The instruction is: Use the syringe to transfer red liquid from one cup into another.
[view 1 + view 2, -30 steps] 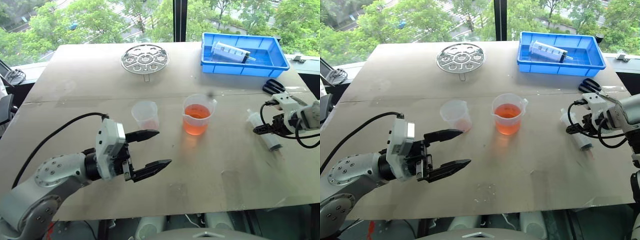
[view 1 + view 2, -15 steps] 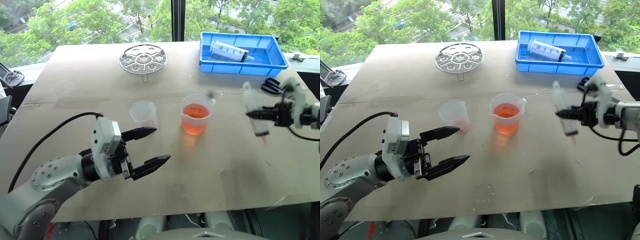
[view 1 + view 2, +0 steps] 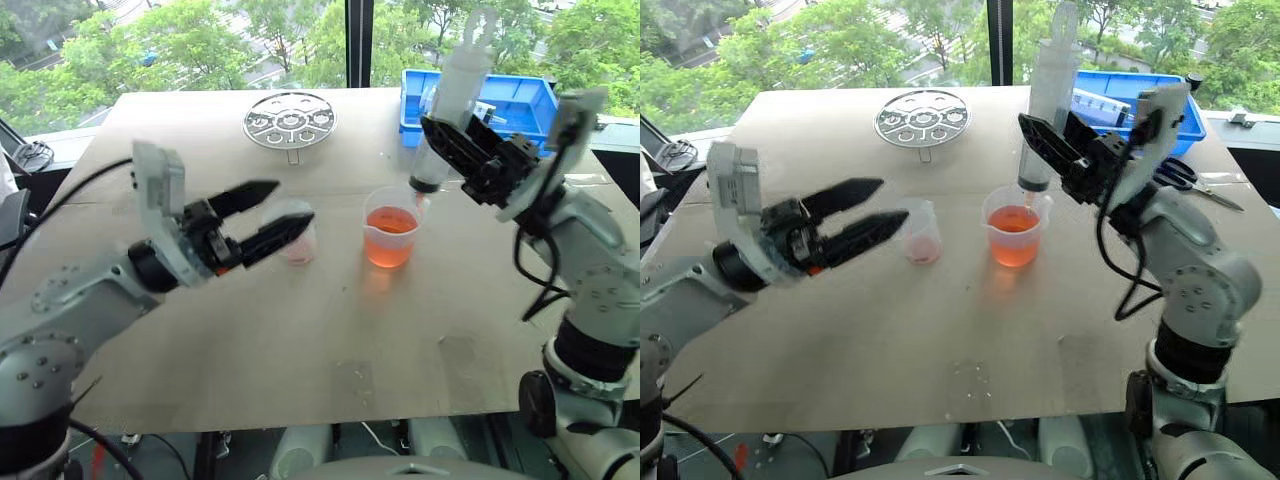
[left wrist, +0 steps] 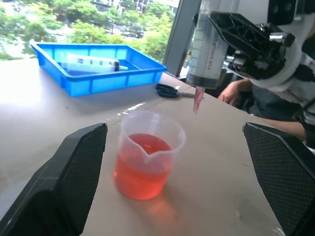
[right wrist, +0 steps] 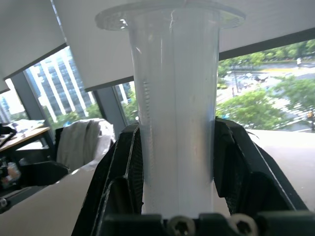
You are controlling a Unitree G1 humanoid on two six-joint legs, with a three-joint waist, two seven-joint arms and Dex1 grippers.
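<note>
Holding the syringe [image 3: 1050, 95] upright in the right hand [image 3: 1060, 150], upper centre-right of the right eye frame, both black fingers clamped against the milky barrel. Plunger flange up near the frame's top edge; red-tinted tip [image 4: 197, 100] pointing down, just above the rim of the spouted beaker [image 3: 1015, 228] and not touching it. Beaker at mid-frame on the table [image 3: 970, 330], roughly half full of orange-red liquid [image 3: 1014, 245], spout toward the frame's lower left.

Spread wide: the left hand [image 3: 862, 213], left of centre, raised off the table, fingers pointing toward the frame's right, gripping nothing. Tips close to the smaller tapered cup [image 3: 919, 231], which stands just left of the beaker, apart from it, with a faint red trace at its bottom; cannot tell whether a fingertip touches its rim. Seen from the left wrist: beaker between the two open fingers [image 4: 74, 167], syringe tip above and slightly beyond its far rim.

Farther back on the table: round metal steamer rack [image 3: 923, 118] at upper centre-left; blue plastic tray [image 3: 1145, 95] at upper right, partly behind the right arm, with a second, clear syringe bearing dark markings [image 4: 91, 62] lying in it. Black-handled scissors [image 3: 1185, 178] at the right edge, just below the tray.
</note>
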